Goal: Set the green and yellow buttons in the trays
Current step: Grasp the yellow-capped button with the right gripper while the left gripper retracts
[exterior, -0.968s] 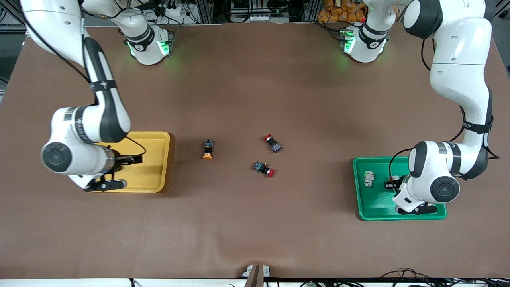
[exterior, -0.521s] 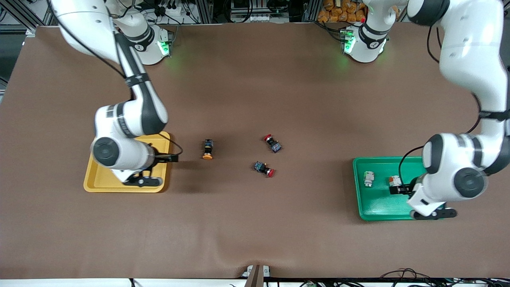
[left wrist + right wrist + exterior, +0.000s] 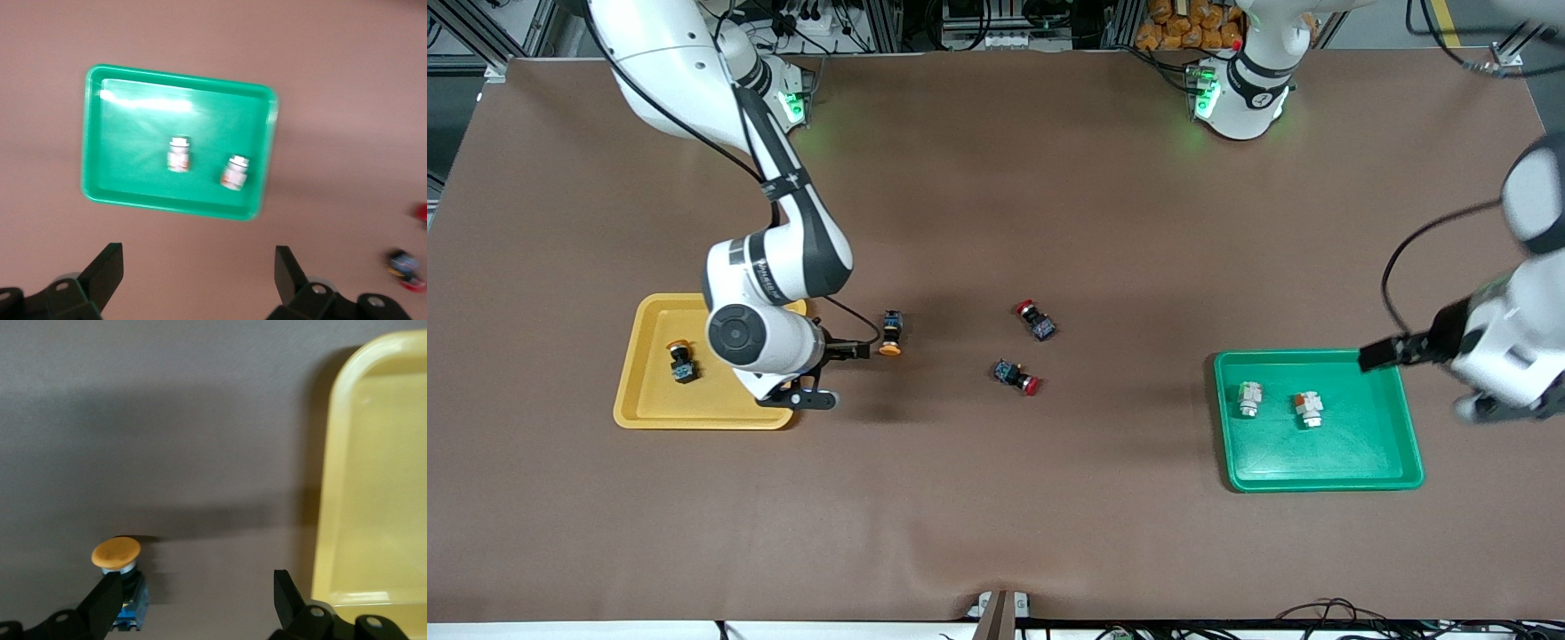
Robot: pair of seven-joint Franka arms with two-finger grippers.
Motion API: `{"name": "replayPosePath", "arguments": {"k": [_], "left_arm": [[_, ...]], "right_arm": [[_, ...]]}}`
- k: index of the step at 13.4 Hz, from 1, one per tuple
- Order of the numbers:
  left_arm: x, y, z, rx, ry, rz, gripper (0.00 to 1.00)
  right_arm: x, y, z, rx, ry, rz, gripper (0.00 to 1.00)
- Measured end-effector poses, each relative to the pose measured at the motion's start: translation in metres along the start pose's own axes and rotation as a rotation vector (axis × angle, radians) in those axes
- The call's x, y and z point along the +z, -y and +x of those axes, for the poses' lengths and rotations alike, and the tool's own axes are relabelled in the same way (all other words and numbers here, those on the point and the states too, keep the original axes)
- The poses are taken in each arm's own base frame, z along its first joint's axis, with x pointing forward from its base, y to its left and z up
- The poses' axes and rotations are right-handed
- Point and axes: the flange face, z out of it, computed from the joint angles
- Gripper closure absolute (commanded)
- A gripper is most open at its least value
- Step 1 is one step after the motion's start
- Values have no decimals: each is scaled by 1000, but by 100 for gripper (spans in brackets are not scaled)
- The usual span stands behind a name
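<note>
right gripper [image 3: 852, 352] hung open and empty beside the yellow-capped button [image 3: 890, 332], near the yellow tray [image 3: 649, 413]; left gripper [image 3: 197, 280], also open and empty, hung by the green tray [image 3: 1316, 476].

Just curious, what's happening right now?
Both grippers open, empty. Right gripper beside loose yellow button. Left gripper above green tray. Nothing blocking.

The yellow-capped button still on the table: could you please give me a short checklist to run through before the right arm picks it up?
1. Right gripper open: ok.
2. Gripper beside the yellow-capped button, not yet around it: not ok.
3. Button apart from the red-capped buttons: ok.
4. Yellow tray has room, one button inside: ok.
5. Left gripper open, above the green tray: ok.
</note>
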Motion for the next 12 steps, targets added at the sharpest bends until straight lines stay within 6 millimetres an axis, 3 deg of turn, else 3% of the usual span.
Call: {"name": "replayPosePath", "arguments": {"k": [3, 7, 12], "left_arm": [[-41, -7, -29, 4, -34, -43, 0], [-59, -10, -69, 15, -36, -36, 0], [-67, -5, -90, 8, -39, -28, 0]], "right_arm": [[12, 30, -18, 41, 0, 0, 0], [23, 55, -30, 68, -28, 2, 0], [61, 70, -42, 49, -59, -9, 0]]}}
